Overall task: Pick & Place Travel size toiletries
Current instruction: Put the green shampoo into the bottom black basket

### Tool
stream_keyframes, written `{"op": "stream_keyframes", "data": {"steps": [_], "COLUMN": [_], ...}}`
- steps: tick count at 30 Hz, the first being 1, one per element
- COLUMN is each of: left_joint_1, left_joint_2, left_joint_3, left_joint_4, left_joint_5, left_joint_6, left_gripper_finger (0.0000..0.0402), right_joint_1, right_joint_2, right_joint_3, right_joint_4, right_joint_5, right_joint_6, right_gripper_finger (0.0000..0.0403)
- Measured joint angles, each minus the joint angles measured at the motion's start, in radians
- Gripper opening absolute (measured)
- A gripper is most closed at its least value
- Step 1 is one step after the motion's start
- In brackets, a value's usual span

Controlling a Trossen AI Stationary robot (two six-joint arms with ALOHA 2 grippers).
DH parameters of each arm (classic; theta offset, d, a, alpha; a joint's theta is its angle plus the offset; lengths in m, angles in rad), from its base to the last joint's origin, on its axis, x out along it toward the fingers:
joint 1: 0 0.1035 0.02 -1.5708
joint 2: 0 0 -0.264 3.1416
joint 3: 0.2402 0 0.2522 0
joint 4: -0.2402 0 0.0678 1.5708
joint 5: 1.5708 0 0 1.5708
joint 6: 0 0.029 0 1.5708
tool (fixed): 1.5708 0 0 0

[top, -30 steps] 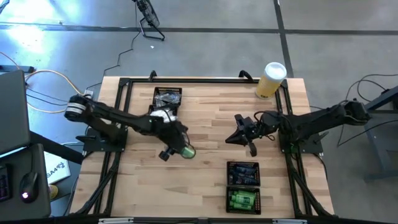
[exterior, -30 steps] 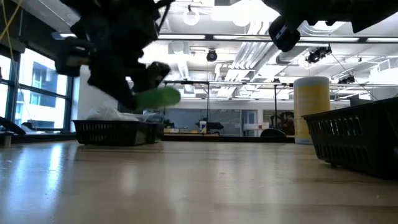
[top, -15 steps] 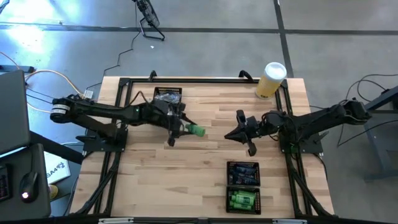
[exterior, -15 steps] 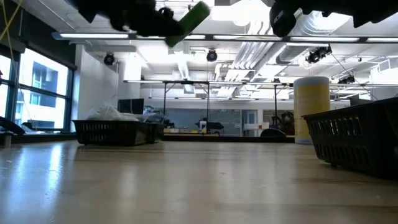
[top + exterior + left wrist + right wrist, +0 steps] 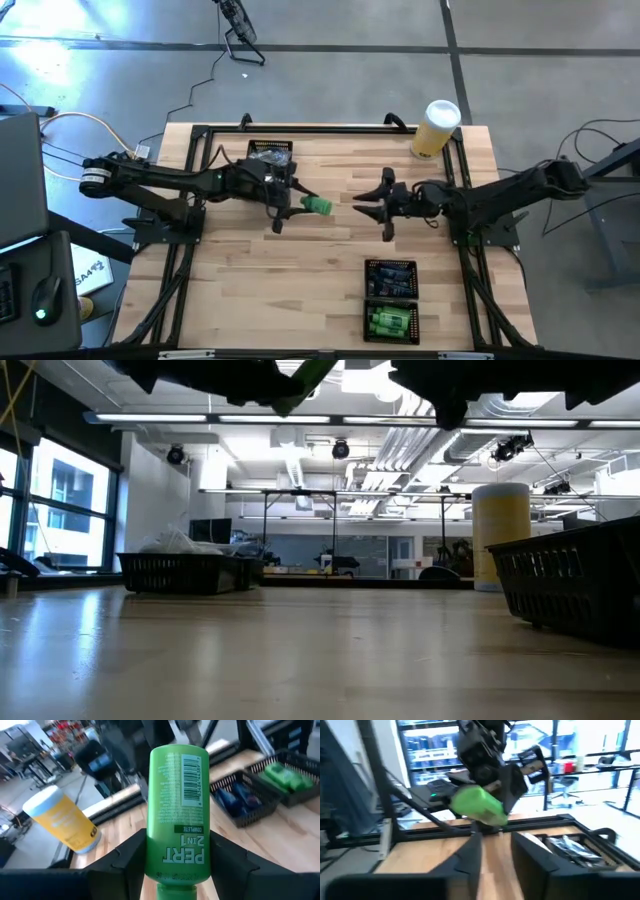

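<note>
Pinching a green bottle (image 5: 177, 815) labelled "PERT 2IN1 COMPLETE", left fingers (image 5: 125, 857); right fingers (image 5: 372, 207) spread.

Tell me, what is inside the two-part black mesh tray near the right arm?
In the black mesh tray, one compartment holds green bottles, the other dark blue tubes. Anything lying under them is covered, so I cannot tell.

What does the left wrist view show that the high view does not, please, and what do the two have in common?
Only the left wrist view shows the print on the green bottle: a barcode and "PERT 2 IN 1". Only the high view shows both arms whole, the left gripper facing the open right gripper above the table, and the far tray. Both show the bottle held by the left gripper, the yellow cylinder, and the near tray with green and dark items.
</note>
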Motion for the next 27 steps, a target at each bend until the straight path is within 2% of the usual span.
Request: {"op": "stream_keyframes", "data": {"steps": [2, 7, 12, 16, 27], "left_joint_1": [0.000, 0.000, 0.000, 0.000, 0.000], "left_joint_2": [0.000, 0.000, 0.005, 0.005, 0.005], "left_joint_3": [0.000, 0.000, 0.000, 0.000, 0.000], "left_joint_4": [0.028, 0.074, 0.098, 0.114, 0.129], "left_joint_5": [0.000, -0.001, -0.002, -0.002, -0.006], "left_joint_6": [-0.015, -0.033, -0.046, -0.049, -0.076], "left_gripper_finger": [0.0173, 0.0173, 0.0173, 0.0173, 0.0173], "right_joint_1": [0.000, 0.000, -0.002, -0.003, -0.003], "right_joint_2": [0.030, 0.135, 0.253, 0.328, 0.496], "right_joint_3": [0.000, 0.000, 0.000, 0.039, 0.232], "right_joint_4": [0.032, 0.174, 0.406, 0.447, 0.443], "right_joint_5": [0.037, 0.048, 0.066, 0.072, 0.069], "right_joint_6": [-0.020, -0.073, -0.096, -0.124, -0.230], "right_gripper_finger": [0.0121, 0.0221, 0.0286, 0.0302, 0.0298]}}
